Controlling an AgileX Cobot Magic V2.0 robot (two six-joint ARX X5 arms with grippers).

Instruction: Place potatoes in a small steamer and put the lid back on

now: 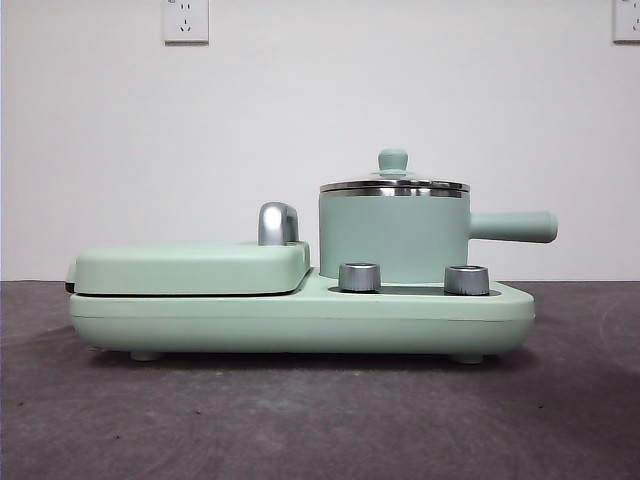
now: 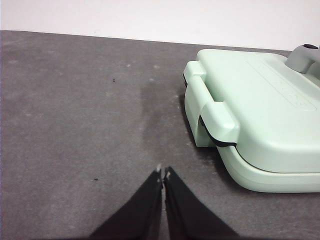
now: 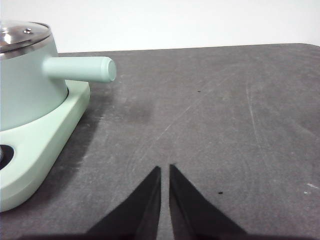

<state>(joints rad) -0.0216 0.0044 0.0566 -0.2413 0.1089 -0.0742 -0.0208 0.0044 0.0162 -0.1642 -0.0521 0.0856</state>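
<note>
The small steamer [image 1: 395, 238] stands upright on the right half of a long mint green cooker base [image 1: 300, 320], its straight side handle [image 1: 512, 227] sticking out level to the right, past the end of the base. The lid [image 1: 394, 184] sits flat on the steamer's steel rim, closed, with its little green knob on top. No potato shows in any view; whether one lies inside the covered pot cannot be told.

Two steel dials [image 1: 360, 277] sit on the base just in front of the pot. On the left half of the base lies the flat griddle cover [image 1: 190, 268], shut, with a chrome handle [image 1: 277, 223] rising at its right edge near the pot.

The whole appliance rests on a dark grey table [image 1: 320, 420], against a white wall.

The left gripper [image 2: 163, 174] hangs low over bare tabletop off the griddle end, its jaws pressed together and holding nothing. The right gripper [image 3: 165, 170] hangs over bare tabletop beyond the pot's handle, its jaws nearly together with a thin slit between, also holding nothing.
</note>
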